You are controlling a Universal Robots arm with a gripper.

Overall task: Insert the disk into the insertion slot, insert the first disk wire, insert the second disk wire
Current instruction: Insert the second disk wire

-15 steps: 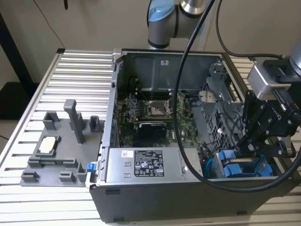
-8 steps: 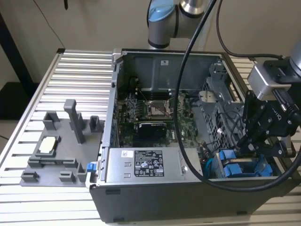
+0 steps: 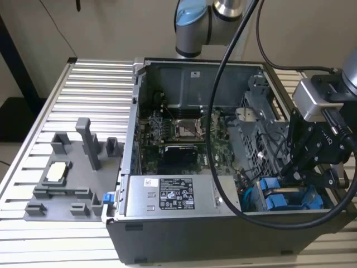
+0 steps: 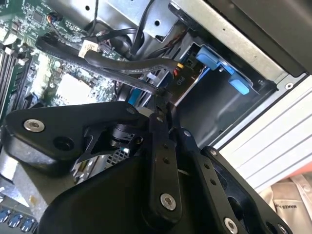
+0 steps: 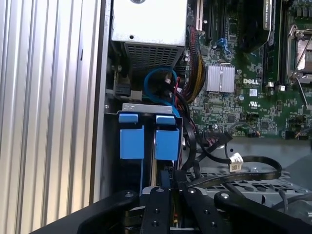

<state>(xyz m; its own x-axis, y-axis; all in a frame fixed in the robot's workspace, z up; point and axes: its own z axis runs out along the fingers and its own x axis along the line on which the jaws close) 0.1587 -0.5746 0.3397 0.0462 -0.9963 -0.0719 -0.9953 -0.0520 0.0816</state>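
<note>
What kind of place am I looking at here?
Probably a robotics test bench: an open grey desktop computer case lies on a ribbed aluminium table, beside a grey plastic parts fixture, with a robot arm overhead.

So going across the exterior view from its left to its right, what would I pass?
Grey holder plate with upright pegs → silver box with a black label inside the open computer case → green circuit board → two blue drive frames → the black gripper above them.
</note>
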